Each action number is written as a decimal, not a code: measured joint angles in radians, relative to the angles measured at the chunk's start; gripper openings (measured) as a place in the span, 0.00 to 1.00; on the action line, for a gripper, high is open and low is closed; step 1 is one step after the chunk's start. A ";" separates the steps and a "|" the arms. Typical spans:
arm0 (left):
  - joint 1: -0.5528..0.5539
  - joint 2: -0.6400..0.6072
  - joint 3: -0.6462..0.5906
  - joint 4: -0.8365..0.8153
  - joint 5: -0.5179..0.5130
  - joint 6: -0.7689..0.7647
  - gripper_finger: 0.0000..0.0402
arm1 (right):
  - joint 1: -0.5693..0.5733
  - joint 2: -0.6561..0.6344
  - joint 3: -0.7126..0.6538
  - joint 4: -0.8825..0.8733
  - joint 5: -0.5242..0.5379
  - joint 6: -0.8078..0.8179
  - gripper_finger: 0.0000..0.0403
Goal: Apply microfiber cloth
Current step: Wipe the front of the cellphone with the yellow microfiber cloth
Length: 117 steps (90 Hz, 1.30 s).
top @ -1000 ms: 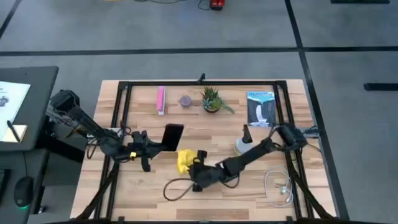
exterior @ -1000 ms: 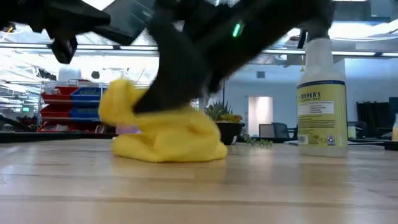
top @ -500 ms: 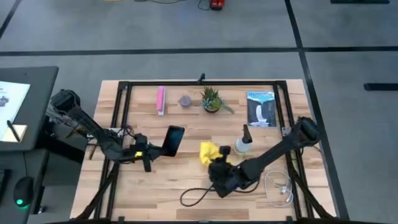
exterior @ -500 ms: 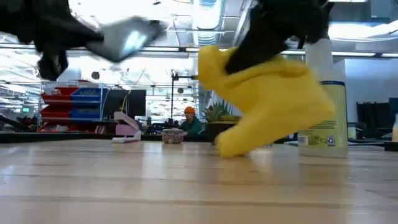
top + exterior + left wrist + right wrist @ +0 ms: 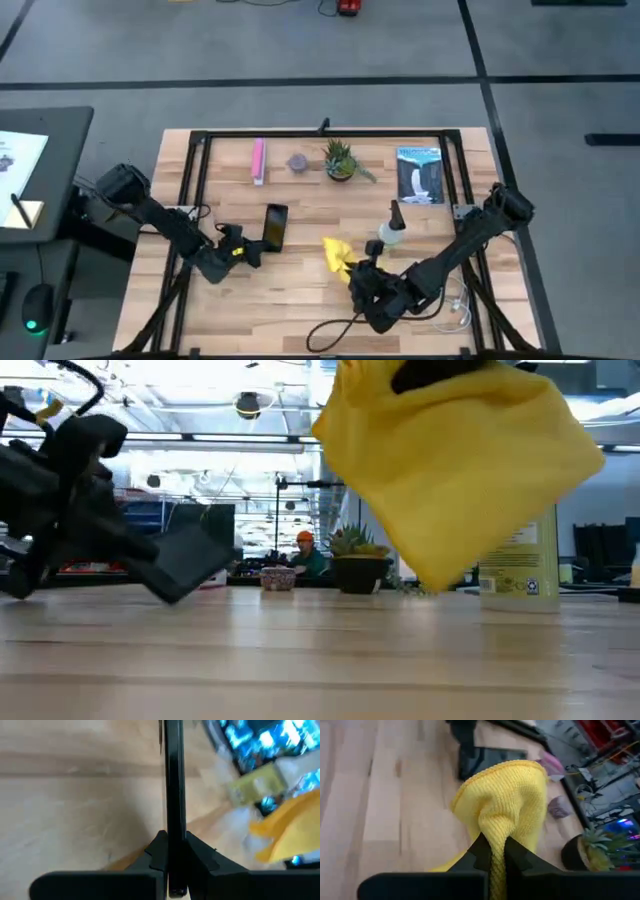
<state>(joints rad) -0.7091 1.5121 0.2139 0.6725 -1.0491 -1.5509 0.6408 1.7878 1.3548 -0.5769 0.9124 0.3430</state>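
Right claw [image 5: 358, 270] clenched on microfiber cloth [image 5: 338, 254], cloth bunched between fingers [image 5: 481, 851] in right wrist view. Cloth now lifted clear of counter [image 5: 300, 300], hanging in low view; half second ago lower edge sat nearer wood. Cloth at 3 o'clock of phone [image 5: 274, 227], at 9 o'clock of spray bottle [image 5: 392, 230]. Left claw [image 5: 250, 250] grasps phone edge-on, at 6 o'clock end; phone tilted more steeply toward counter than before. Both arms drawn back toward 6 o'clock.
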 joint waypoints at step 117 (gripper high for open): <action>0.018 -0.176 0.044 -0.151 0.189 0.253 0.32 | -0.147 0.098 0.064 0.075 0.028 -0.702 0.00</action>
<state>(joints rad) -0.6914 1.3357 0.2577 0.5210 -0.8600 -1.2979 0.4936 1.8858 1.4189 -0.5020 0.9406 -0.3591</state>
